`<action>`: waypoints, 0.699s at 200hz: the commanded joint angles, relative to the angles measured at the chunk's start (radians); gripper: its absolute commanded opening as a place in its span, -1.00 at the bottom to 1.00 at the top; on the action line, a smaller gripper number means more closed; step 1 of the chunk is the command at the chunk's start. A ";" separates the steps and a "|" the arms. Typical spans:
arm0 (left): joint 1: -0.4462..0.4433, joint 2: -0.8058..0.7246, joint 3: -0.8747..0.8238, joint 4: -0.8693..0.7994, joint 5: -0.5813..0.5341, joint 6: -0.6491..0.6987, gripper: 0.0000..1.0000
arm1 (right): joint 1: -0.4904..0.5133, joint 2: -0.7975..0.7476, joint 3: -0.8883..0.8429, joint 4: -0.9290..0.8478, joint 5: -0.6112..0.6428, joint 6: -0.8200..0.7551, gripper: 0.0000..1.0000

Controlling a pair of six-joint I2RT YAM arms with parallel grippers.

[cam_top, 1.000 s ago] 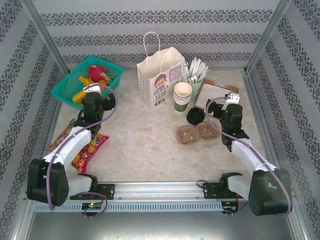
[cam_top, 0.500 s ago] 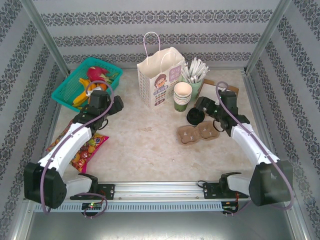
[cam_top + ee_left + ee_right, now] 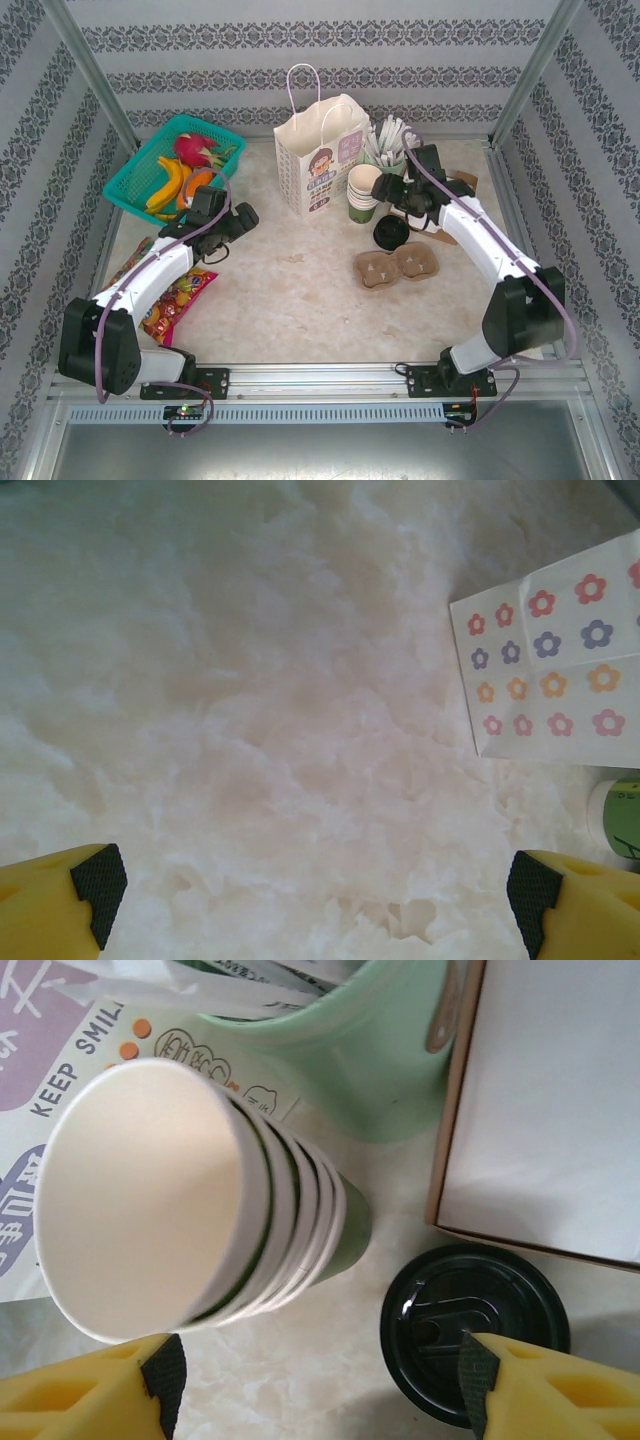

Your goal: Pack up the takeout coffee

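Right wrist: my right claw [image 3: 320, 1380] spread, fingertip overlapping takeout coffee [image 3: 450, 1295].
Left wrist: left claw [image 3: 315, 885] spread.
Crowding: cup stack [image 3: 150, 1200].

The pale marbled desk [image 3: 300, 290] carries a paper bag [image 3: 322, 155], teal basket [image 3: 135, 170], cup stack [image 3: 365, 192], takeout coffee [image 3: 390, 233], pulp tray [image 3: 380, 270] and snack packets [image 3: 185, 295].
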 commanded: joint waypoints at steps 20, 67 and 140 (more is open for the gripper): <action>0.005 0.024 0.054 -0.081 -0.005 0.046 0.99 | 0.020 0.110 0.165 -0.154 0.080 -0.046 0.30; 0.005 0.022 0.000 0.021 0.042 0.106 0.99 | 0.031 0.197 0.311 -0.217 0.093 -0.089 0.01; 0.004 0.047 0.000 0.038 0.135 0.169 0.99 | 0.044 0.299 0.432 -0.278 0.069 -0.127 -0.27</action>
